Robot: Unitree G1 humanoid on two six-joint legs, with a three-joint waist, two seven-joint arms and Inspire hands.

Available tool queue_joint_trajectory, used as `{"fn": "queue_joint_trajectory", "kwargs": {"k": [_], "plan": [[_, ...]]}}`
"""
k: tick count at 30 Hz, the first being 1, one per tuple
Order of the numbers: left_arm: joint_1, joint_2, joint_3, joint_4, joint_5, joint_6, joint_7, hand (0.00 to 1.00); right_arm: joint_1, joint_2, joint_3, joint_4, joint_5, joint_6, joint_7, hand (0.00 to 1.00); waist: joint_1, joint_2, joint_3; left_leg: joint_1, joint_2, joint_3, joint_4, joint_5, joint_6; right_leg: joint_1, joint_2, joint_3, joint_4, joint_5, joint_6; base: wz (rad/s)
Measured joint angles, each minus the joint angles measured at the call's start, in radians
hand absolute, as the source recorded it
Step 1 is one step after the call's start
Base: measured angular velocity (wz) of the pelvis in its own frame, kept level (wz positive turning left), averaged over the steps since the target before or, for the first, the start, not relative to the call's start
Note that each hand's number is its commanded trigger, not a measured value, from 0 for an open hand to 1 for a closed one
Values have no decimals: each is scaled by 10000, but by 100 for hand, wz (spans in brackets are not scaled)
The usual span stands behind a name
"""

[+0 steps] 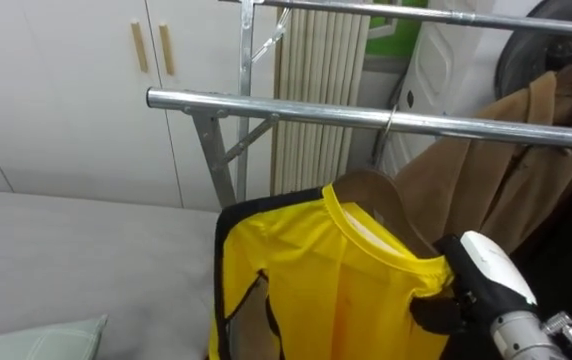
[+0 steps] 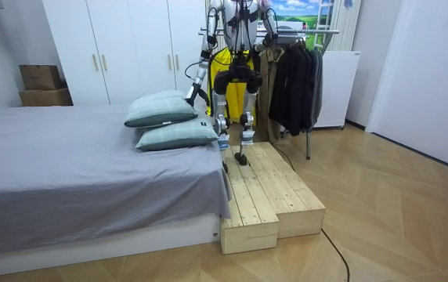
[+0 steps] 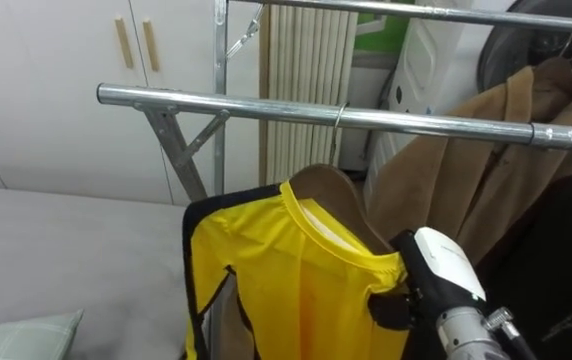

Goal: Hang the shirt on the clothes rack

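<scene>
1. Right hand (image 1: 486,272) comes in from the lower right, white back turned up. Its dark fingers (image 1: 434,312) are curled onto the shoulder edge of the shirt (image 1: 336,290), and the yellow cloth is pinched there.
2. The shirt is yellow with dark trim. It hangs on a brown hanger (image 1: 381,200), and most of it lies to the left of the fingers and below them. The collar is up and to their left.
3. The hook (image 1: 390,122) sits across the rail (image 1: 296,108), above the fingers and slightly left. The rail runs level across the view.
4. An upper rail (image 1: 416,15) lies higher and further back.
5. A tan coat (image 1: 486,160) hangs on the upper rail above the fingers and to their right, behind the hanger. A dark garment (image 1: 566,240) is just right of the hand.
6. Far left of the fingers is the wardrobe (image 1: 66,90). The grey bed (image 1: 66,250) lies under it, and a pillow (image 1: 36,340) shows at the lower left corner.
7. Room view: the robot stands on a wooden platform (image 2: 263,196) between the bed and the rack. It faces the rack with its right arm raised.
8. Left hand (image 2: 190,92) hangs low at the room view's left, near the pillows. I cannot tell its state.
</scene>
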Motion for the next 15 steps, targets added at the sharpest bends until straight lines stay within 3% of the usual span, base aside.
{"fn": "queue_joint_trajectory", "kwargs": {"k": [15], "plan": [[0,-49,-61,1,18,-123,25,0,-1,63,-73,457,212,-126,-13,100,24,153,-12,14,0,-39,-26,2,2,-3,-8,-81,-18,-10,-21,1]]}}
